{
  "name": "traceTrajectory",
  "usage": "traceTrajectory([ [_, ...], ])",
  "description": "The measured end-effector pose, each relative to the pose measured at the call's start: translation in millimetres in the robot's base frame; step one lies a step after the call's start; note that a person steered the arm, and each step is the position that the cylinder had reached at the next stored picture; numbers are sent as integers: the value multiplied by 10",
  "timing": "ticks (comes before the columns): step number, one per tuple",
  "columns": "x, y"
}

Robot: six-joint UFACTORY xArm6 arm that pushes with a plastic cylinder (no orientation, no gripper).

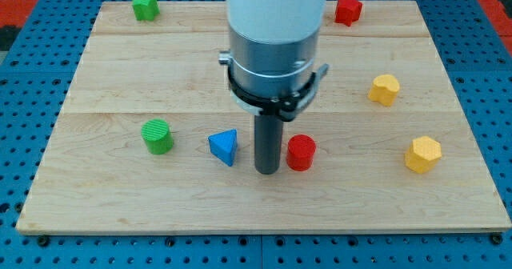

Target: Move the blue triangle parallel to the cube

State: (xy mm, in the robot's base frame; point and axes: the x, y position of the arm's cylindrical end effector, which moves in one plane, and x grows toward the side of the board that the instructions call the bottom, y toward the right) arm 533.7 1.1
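The blue triangle (224, 146) lies on the wooden board a little left of the board's middle, toward the view's bottom. My tip (266, 171) rests on the board just right of the blue triangle, with a small gap, and just left of a red cylinder (301, 152). The rod hangs from the big grey and white arm body that fills the top middle of the view and hides the board behind it. No cube shape can be made out among the blocks in view.
A green cylinder (158, 135) stands left of the blue triangle. A green star (145, 6) is at the top left, a red star (347, 10) at the top right. Two yellow blocks lie at the right: one (384, 89) higher, one (422, 154) lower.
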Motion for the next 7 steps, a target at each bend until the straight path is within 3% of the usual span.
traceTrajectory([
  [3, -29, 723],
  [4, 246, 469],
  [5, 375, -488],
  [6, 158, -1184],
  [7, -117, -1212],
])
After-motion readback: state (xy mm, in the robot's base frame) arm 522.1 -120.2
